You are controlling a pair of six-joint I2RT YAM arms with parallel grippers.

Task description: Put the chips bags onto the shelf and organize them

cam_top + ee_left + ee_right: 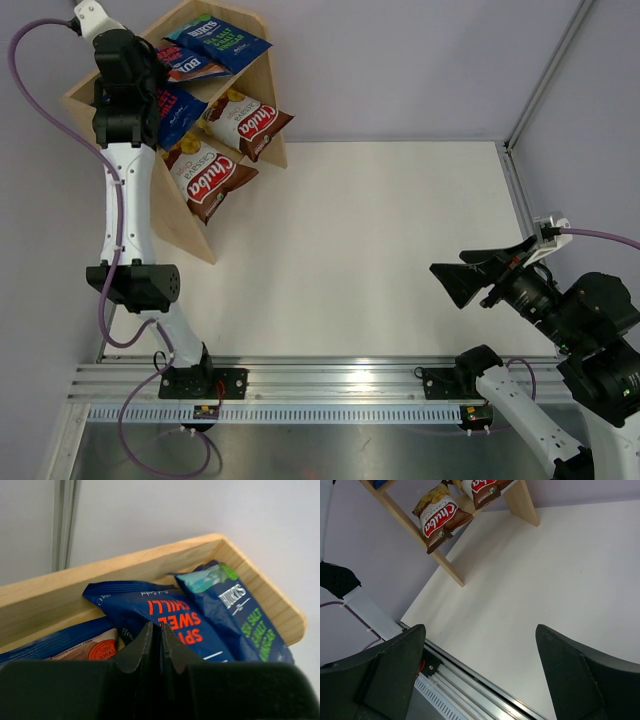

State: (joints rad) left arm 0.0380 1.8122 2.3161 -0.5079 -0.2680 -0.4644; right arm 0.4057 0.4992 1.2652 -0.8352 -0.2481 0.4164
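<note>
The wooden shelf (188, 222) stands at the far left. Its upper tier holds three blue Burts bags: a green-label one (220, 40), a red-label one (188, 66) and a third (178, 112) partly under my left arm. Two brown Chuba bags (246, 122) (208, 178) lie on the lower tier. My left gripper (160, 628) is shut and empty, just over the red-label bag (170, 616), with the green-label bag (240, 617) to its right. My right gripper (470, 282) is open and empty over the table at the right, far from the shelf.
The right wrist view shows the white table (545, 580), the shelf's leg (525, 502), both Chuba bags (441, 521) (485, 487) and the metal rail (470, 685) at the near edge. Grey walls close in the back and right.
</note>
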